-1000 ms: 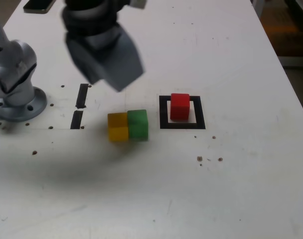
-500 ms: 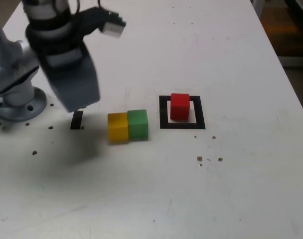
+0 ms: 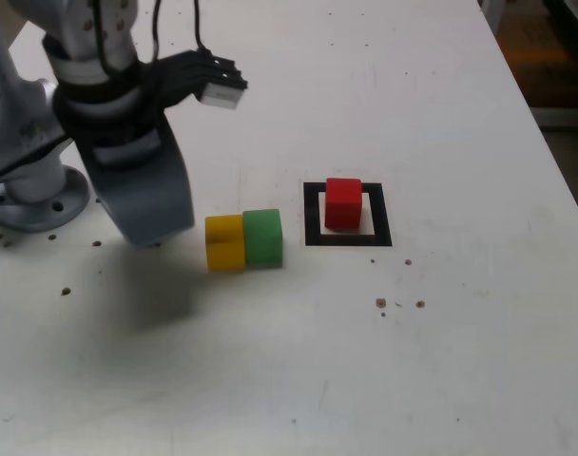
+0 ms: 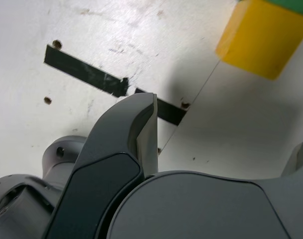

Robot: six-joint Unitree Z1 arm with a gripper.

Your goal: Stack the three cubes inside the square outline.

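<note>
The red cube [image 3: 343, 202] stands inside the square outline [image 3: 313, 217], right of the table's middle in the exterior view. To the outline's left, the yellow cube [image 3: 225, 243] and the green cube [image 3: 262, 237] sit side by side and touch, yellow on the exterior view's left. My gripper [image 3: 151, 223] hangs low just to the left of the yellow cube, apart from it. In the wrist view the gripper [image 4: 228, 119] is open with nothing between its fingers. The yellow cube [image 4: 261, 37] lies ahead of it, with a sliver of the green cube [image 4: 296, 4] behind.
Two short black strips [image 4: 86, 74] lie on the white table under the gripper, hidden in the exterior view. The arm's round base [image 3: 32, 195] stands at the exterior view's left. Small holes and specks [image 3: 398, 304] dot the tabletop [image 3: 365, 380].
The gripper has swung from above the yellow and green cubes to the exterior view's left and come down beside the yellow cube. Its jaws stayed open. No cube moved.
</note>
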